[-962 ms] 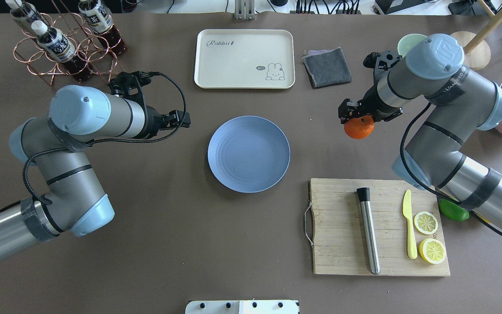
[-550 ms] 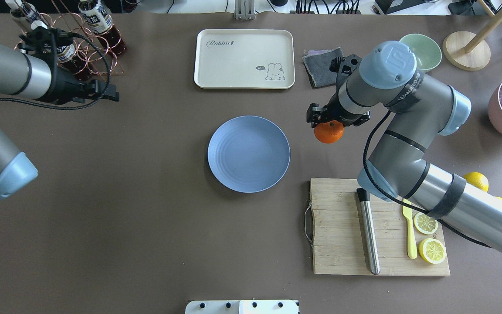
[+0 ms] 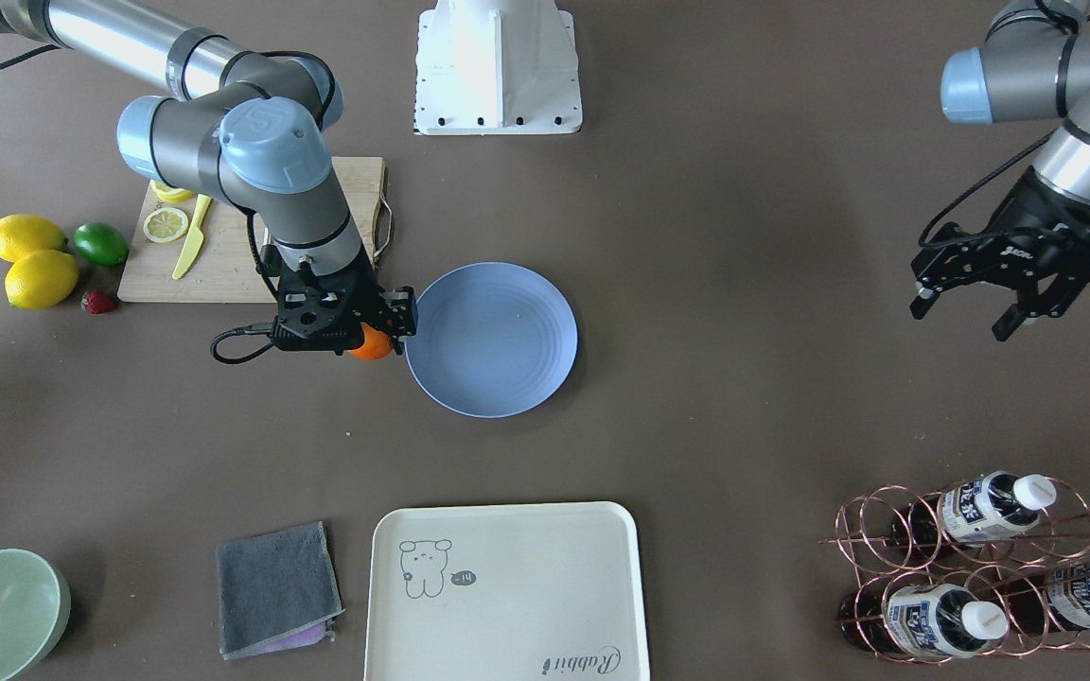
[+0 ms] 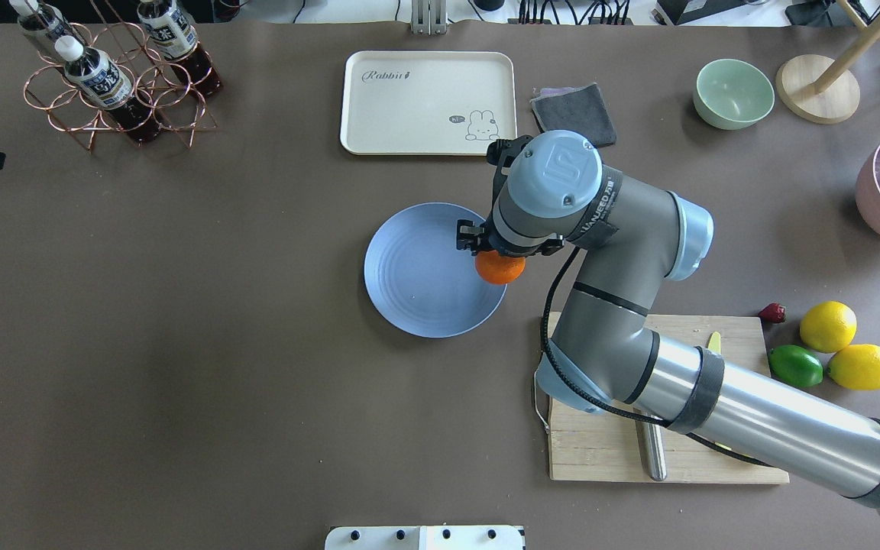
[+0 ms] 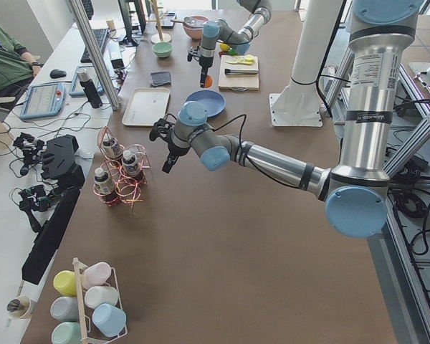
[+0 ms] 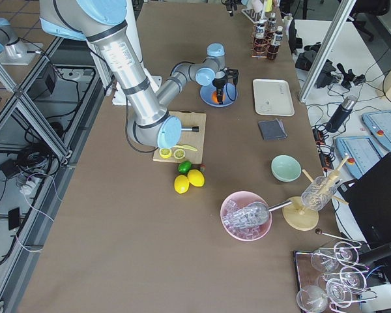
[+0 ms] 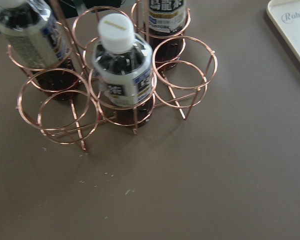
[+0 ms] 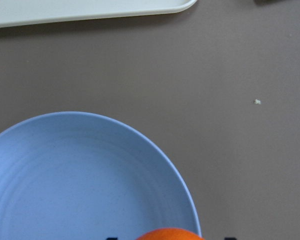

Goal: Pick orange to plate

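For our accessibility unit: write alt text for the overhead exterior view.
The right arm's end effector holds an orange over the right edge of a blue plate at mid-table. A cream tray lies beyond it; a cutting board, two lemons and a lime lie to its right.

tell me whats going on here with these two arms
The right gripper is shut on the orange and holds it over the edge of the blue plate, on the side towards the cutting board. The orange looks to be above the plate and has not been let go. The left gripper is open and empty, off to the side near the bottle rack.
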Controlling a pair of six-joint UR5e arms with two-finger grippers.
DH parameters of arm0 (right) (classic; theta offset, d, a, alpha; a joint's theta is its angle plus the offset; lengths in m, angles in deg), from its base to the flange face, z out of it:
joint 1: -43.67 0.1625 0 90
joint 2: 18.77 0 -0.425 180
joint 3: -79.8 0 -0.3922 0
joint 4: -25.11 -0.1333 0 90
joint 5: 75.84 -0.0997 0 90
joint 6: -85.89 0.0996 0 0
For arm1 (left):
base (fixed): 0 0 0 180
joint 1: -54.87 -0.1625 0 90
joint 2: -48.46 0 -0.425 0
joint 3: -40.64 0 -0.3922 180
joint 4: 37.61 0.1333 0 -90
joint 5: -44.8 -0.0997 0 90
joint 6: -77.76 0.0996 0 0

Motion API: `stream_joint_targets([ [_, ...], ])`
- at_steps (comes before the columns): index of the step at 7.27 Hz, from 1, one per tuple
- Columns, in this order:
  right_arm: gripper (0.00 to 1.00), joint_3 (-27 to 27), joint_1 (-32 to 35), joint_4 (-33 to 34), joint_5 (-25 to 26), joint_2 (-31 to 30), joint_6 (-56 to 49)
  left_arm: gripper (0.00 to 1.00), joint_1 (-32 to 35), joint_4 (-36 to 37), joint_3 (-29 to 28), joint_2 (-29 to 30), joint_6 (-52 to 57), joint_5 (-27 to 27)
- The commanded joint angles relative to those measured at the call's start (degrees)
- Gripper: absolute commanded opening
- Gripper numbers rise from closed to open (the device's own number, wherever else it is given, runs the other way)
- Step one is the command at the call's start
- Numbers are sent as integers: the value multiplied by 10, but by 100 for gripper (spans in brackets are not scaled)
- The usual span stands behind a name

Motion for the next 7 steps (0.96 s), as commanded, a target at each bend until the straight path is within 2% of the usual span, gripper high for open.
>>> stream_joint_targets([
  [1, 0, 35, -31, 15, 32, 45, 6, 98, 77, -4, -25, -22, 13, 78],
  [2, 0, 77, -36, 11, 34, 77, 21, 99, 91, -3, -25, -23, 13, 87],
  [3, 0, 96, -42, 9, 43, 85, 26, 99, 95, -2, -30, -23, 13, 94],
  [7, 0, 145, -45, -32, 65, 112, 26, 98, 96, -4, -45, -23, 13, 93],
])
